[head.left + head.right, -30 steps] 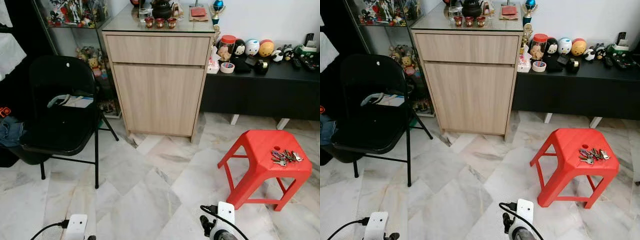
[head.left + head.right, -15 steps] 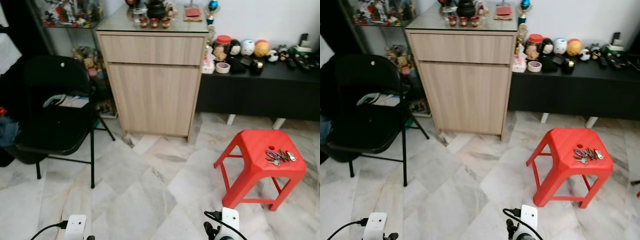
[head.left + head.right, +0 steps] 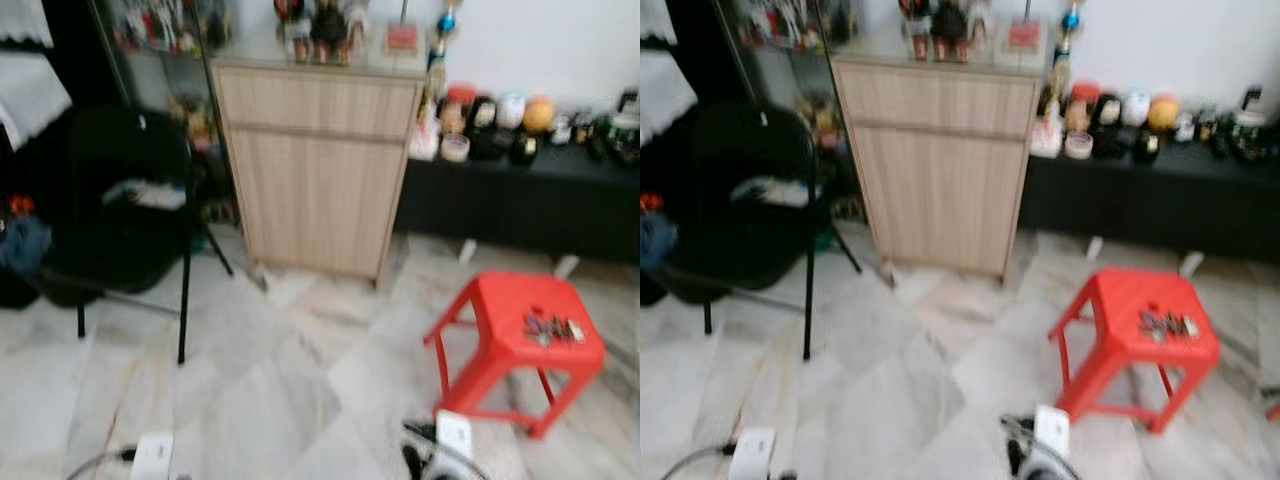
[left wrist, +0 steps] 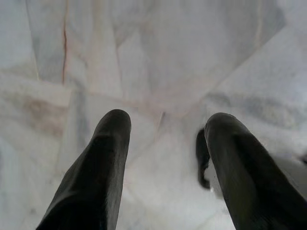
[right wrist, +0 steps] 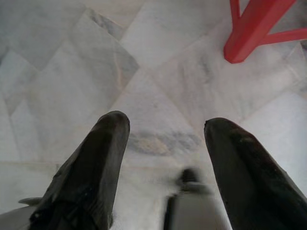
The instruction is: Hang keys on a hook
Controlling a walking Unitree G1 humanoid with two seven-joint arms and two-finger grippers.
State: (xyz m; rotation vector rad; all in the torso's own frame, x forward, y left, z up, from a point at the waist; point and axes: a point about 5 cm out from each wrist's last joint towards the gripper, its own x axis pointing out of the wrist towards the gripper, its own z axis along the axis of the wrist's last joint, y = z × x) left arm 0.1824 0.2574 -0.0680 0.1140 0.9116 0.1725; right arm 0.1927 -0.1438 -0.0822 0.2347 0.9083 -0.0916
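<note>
Metal keys (image 3: 552, 328), a loose bunch lying on the red plastic stool (image 3: 490, 352), look light, rigid and slippery, best pinched at the ring, while the left gripper (image 4: 165, 143) and right gripper (image 5: 165, 143) hang open and empty.

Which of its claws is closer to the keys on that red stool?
The right claw, hanging low beside the red stool holding the keys. The left claw hangs further off, over bare floor.

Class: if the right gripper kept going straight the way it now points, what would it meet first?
Most likely the marble floor: the right gripper, jaws open, points down at bare tiles, with the red stool leg off to one side.
</note>
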